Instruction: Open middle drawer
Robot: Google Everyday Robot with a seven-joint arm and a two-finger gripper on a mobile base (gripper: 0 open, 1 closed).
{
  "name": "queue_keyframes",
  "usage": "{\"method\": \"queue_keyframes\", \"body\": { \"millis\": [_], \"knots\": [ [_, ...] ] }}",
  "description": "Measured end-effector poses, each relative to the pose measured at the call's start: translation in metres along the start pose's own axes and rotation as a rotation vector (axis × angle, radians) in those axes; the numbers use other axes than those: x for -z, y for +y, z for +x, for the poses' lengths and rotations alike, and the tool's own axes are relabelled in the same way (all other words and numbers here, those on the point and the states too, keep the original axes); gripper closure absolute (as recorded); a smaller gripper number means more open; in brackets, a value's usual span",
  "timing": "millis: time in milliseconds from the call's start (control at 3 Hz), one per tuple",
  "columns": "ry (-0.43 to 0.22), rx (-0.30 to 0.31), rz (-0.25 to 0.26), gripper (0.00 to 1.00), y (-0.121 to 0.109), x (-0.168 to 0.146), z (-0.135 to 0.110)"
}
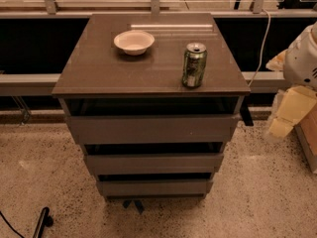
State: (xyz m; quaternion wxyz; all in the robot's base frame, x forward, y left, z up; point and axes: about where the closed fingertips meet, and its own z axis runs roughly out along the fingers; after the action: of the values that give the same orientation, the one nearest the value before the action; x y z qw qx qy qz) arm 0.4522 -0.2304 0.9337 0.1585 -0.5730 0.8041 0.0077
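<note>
Gripper (290,114) fully open; right of cabinet (148,76). Step 1, approach. Next: hook middle drawer (153,162) top edge, pull near.

Landmark: cabinet (148,78). To its right, the white arm (303,58) is cut off by the frame edge. Below the arm, the pale gripper (290,112) sits near the cabinet's right side, its outline indistinct. The middle drawer (153,162) shows only its front; the box is lost in shadow. The label of the can (194,65) on the cabinet top is unreadable. The dark object (133,204) at the cabinet's foot is unidentifiable.
</note>
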Motion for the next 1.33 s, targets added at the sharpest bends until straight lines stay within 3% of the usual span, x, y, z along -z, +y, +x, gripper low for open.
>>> {"method": "queue_keyframes", "body": {
  "millis": [333, 667, 1000, 1333],
  "knots": [
    [-0.103, -0.082, -0.079, 0.00, 0.016, -0.058, 0.026],
    [-0.355, -0.187, -0.010, 0.00, 0.017, -0.088, 0.070],
    [-0.372, -0.194, 0.018, 0.00, 0.021, -0.074, 0.078],
    [-0.402, -0.165, -0.030, 0.00, 0.021, -0.094, 0.063]
  ]
}}
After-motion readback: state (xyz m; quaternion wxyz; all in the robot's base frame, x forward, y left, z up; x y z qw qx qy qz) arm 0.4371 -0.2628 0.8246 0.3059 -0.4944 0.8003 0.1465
